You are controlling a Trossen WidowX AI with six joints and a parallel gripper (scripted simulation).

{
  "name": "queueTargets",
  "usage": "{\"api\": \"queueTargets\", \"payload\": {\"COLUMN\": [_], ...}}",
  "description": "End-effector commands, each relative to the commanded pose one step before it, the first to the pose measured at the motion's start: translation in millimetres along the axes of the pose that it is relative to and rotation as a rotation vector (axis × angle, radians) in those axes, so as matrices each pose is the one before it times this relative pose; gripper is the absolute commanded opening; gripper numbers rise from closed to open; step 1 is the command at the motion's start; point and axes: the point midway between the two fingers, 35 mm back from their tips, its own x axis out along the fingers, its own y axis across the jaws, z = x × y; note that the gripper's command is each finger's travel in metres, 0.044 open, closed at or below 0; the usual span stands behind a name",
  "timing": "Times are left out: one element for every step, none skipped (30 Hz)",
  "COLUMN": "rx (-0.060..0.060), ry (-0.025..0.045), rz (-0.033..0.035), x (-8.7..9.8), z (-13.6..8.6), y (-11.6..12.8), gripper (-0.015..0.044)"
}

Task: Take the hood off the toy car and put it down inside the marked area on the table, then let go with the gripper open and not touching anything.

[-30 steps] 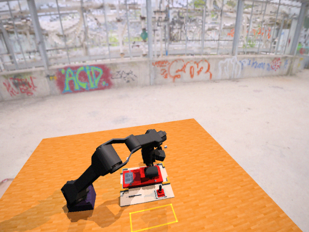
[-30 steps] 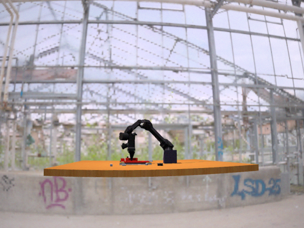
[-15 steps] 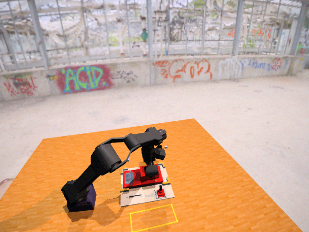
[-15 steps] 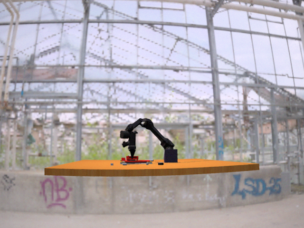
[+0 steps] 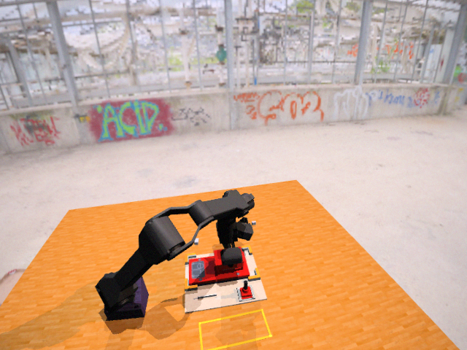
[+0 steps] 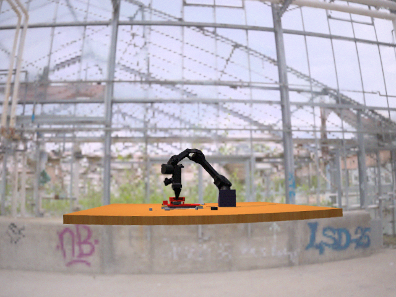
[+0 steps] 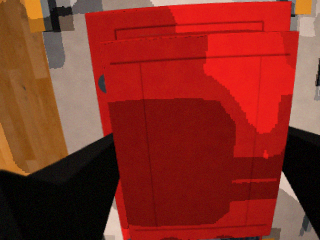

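Note:
The red hood (image 5: 222, 272) (image 6: 181, 198) (image 7: 175, 75) is between the fingers of my gripper (image 5: 229, 257) (image 6: 176, 198) (image 7: 197, 137), which is shut on its two long sides. The hood is a little above the red toy car body (image 5: 209, 269) (image 6: 195, 205) (image 7: 135, 20), roughly level and still over it. The near finger covers part of the hood in the top view. The marked area (image 5: 230, 316) is a yellow outline on the table, in front of the car's board.
The car sits on a pale board (image 5: 222, 307) with yellow and black corner blocks. A red-based lever (image 5: 246, 292) stands upright on the board between the car and the marked area, with a thin dark rod (image 5: 207, 296) to its left. Small pale blocks (image 5: 253, 222) (image 5: 196, 241) lie behind the car.

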Motion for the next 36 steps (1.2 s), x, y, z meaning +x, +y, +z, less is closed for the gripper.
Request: {"api": "queueTargets", "payload": {"rx": [0.0051, 0.0000, 0.0000, 0.0000, 0.0000, 0.0000, 0.0000, 0.0000, 0.0000, -0.0001, -0.0001, -0.0001, -0.0001, -0.0001, -0.0001, -0.0001, 0.0000, 0.0000, 0.0000, -0.0043, -0.0002, -0.0003, -0.0003, -0.0003, -0.0003, -0.0002, -0.0002, -0.0002, -0.0002, 0.0000, 0.0001, 0.0001, 0.0001, 0.0001, 0.0002, 0.0002], "ry": [-0.00129, 0.00000, 0.00000, 0.00000, 0.00000, 0.00000, 0.00000, 0.00000, 0.00000, 0.00001, 0.00002, 0.00004, 0.00006, 0.00008, 0.00009, 0.00011, 0.00010, 0.00006, 0.00002, -0.00096, 0.00001, 0.00001, 0.00000, -0.00002, -0.00003, -0.00004, -0.00006, -0.00006, -0.00007, -0.00014, -0.00013, -0.00013, -0.00013, -0.00012, -0.00011, -0.00010], "rz": [0.00455, -0.00002, -0.00002, -0.00002, -0.00002, -0.00003, 0.00007, 0.00014, 0.00018, 0.00022, 0.00024, 0.00025, 0.00022, 0.00016, 0.00010, 0.00004, -0.00002, -0.00003, -0.00001, -0.00323, 0.00070, 0.00111, 0.00127, 0.00118, 0.00110, 0.00101, 0.00092, 0.00083, 0.00074, 0.00039, 0.00031, 0.00023, 0.00015, 0.00006, -0.00002, -0.00010], "x": [-3.50, -0.66, -0.66, -0.66, -0.66, -0.66, -0.83, -1.73, -2.41, -3.15, -3.97, -4.82, -5.32, -5.43, -5.45, -5.47, -4.53, -2.74, -0.91, 8.08, -0.38, -0.61, -0.71, -0.68, -0.65, -0.62, -0.59, -0.56, -0.53, -0.49, -0.46, -0.43, -0.40, -0.38, -0.35, -0.32], "z": [1.12, -0.01, -0.02, -0.02, -0.02, -0.02, 0.06, 0.12, 0.15, 0.17, 0.16, 0.13, 0.06, -0.03, -0.12, -0.21, -0.25, -0.18, -0.06, 0.10, 0.63, 1.00, 1.12, 1.03, 0.93, 0.83, 0.74, 0.64, 0.54, 0.34, 0.25, 0.16, 0.07, -0.02, -0.11, -0.20], "y": [0.56, -0.01, -0.01, -0.01, -0.01, -0.01, 0.04, 0.08, 0.10, 0.12, 0.13, 0.12, 0.09, 0.04, -0.01, -0.07, -0.10, -0.08, -0.03, -1.20, -2.84, -4.74, -5.77, -5.79, -5.80, -5.82, -5.83, -5.84, -5.85, -5.68, -5.69, -5.69, -5.68, -5.68, -5.67, -5.66], "gripper": [0.0000, 0.0000, 0.0000, 0.0000, 0.0000, 0.0000, 0.0000, 0.0000, 0.0000, 0.0000, 0.0000, 0.0000, 0.0000, 0.0000, 0.0000, 0.0000, 0.0000, 0.0000, 0.0000, 0.0000, 0.0000, 0.0000, 0.0000, 0.0000, 0.0000, 0.0000, 0.0000, 0.0000, 0.0000, 0.0000, 0.0000, 0.0000, 0.0000, 0.0000, 0.0000, 0.0000]}}
